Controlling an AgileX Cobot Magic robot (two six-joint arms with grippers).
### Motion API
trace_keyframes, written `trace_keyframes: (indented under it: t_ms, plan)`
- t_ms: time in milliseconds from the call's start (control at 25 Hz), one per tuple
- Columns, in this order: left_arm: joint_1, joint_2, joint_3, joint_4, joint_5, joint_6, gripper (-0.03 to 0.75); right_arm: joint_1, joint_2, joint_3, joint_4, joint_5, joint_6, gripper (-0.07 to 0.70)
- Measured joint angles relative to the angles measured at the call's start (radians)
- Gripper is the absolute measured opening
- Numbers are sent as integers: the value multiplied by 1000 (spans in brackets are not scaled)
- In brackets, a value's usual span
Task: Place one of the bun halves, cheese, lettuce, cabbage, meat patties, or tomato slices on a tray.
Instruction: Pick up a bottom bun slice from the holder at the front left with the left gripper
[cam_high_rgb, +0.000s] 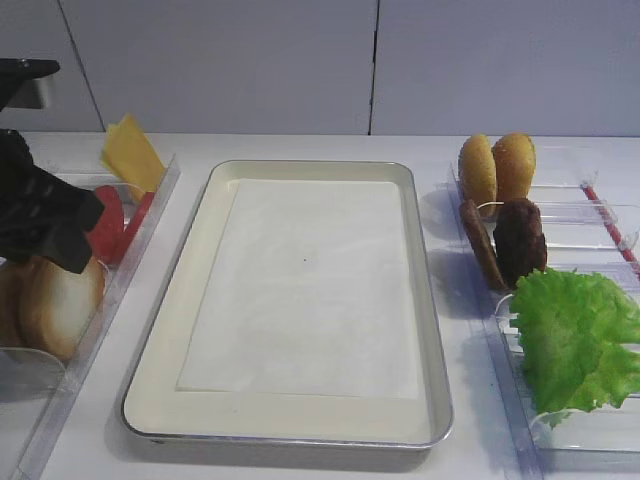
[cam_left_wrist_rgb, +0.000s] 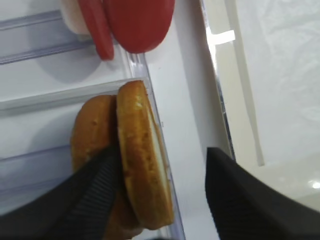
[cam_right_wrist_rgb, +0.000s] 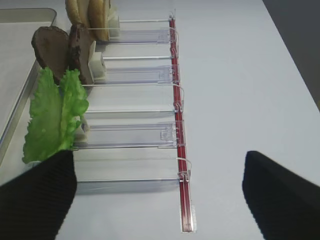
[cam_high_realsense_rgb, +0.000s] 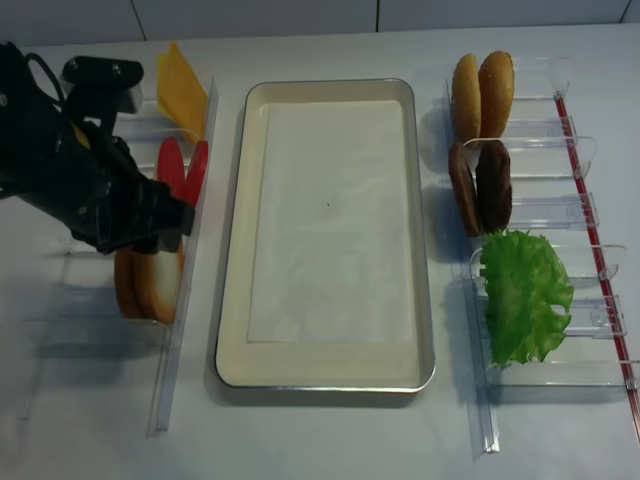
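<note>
the left end effector (cam_left_wrist_rgb: 157, 190) hangs over the left rack (cam_high_realsense_rgb: 185, 300), jaws spread and straddling the nearer-to-tray bun half (cam_left_wrist_rgb: 142, 160). one finger (cam_left_wrist_rgb: 75, 200) is still above the second bun half (cam_left_wrist_rgb: 90, 135) behind it; the other finger (cam_left_wrist_rgb: 245, 195) stands clear on the tray side, not touching. nothing is gripped yet.

the bun half stands on edge in its clear slot, at the near end of the left rack, with the tomato slices (cam_left_wrist_rgb: 135, 20) in the slot beyond and the cheese (cam_high_realsense_rgb: 180, 80) at the far end. the tray (cam_high_realsense_rgb: 230, 300) lies in the middle of the counter (cam_high_realsense_rgb: 330, 440), just beside the rack, its paper liner bare.

handling judgement: the bun half looks light, dry and matt, so slip should be low. it appears stiff enough to take a pinch across its flat faces. best hold is across the thickness, near the upper middle of the disc, lifting straight up out of the slot. risk: dragging the neighbouring half out with it.

the right end effector (cam_right_wrist_rgb: 160, 195) is parked at the near end of the right rack (cam_right_wrist_rgb: 130, 135), jaws apart, empty, beside the lettuce (cam_right_wrist_rgb: 52, 120).
</note>
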Motion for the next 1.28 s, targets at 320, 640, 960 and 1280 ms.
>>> trace_keyframes:
  t_ms: [320, 640, 960, 1280]
  plan:
    - [-2, 0, 0, 22, 4, -27, 390, 0, 0, 0, 0, 0, 0, 694]
    - [-26, 0, 5, 9, 6, -29, 391, 0, 0, 0, 0, 0, 0, 694]
    - [-52, 0, 26, 62, -3, -70, 390, 0, 0, 0, 0, 0, 0, 694]
    - [-52, 0, 26, 77, -5, -82, 310, 0, 0, 0, 0, 0, 0, 694]
